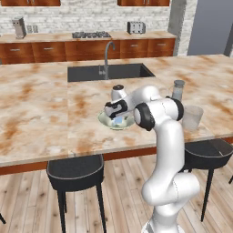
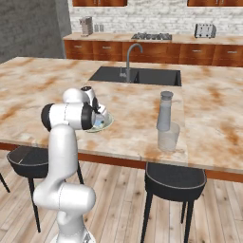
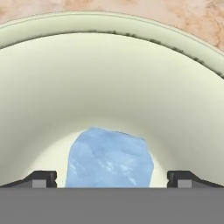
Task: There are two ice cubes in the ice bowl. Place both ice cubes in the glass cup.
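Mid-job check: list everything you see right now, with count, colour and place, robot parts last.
ice cube: one seen, pale blue, in the bowl between the fingertips
bowl: one, pale greenish-white, near counter edge
glass cup: one, clear, counter edge, right of bowl
shaker: one, grey, just behind the cup
counter: one, marbled tan island
sink: one, dark, with grey faucet
stools: two clear, black, under counter front
toaster: one, silver, back counter
arm: one, white, reaching into the bowl
gripper: one, dark tips, open around the cube
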